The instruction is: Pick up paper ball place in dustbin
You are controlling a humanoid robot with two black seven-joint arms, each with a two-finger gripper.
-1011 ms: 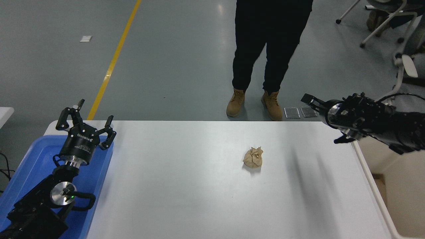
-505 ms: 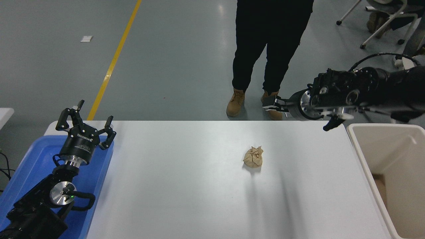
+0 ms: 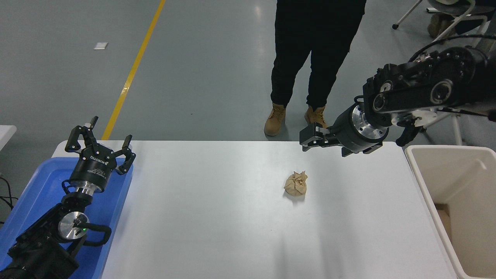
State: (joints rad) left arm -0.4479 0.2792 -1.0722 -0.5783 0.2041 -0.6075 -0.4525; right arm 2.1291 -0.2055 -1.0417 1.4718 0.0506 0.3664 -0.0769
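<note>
The paper ball (image 3: 295, 183), a tan crumpled wad, lies on the white table (image 3: 217, 217) a little right of centre. The cream dustbin (image 3: 459, 170) stands at the table's right edge, its rim level with the tabletop. My right gripper (image 3: 310, 138) comes in from the right and points mostly down. It hovers above the table's far edge, behind and slightly right of the ball and apart from it. It is seen side-on, so its state does not show. My left gripper (image 3: 100, 133) is parked at the lower left, open and empty.
A shallow blue tray (image 3: 42, 182) sits under the left arm at the table's left end. A person in black trousers and tan boots (image 3: 276, 119) stands at the far side. Office chairs (image 3: 449, 19) stand at the top right.
My right arm has swung up and to the left, from the table's far right corner to the table's far edge behind the ball. The dustbin is now uncovered. The ball and left arm have not moved.
</note>
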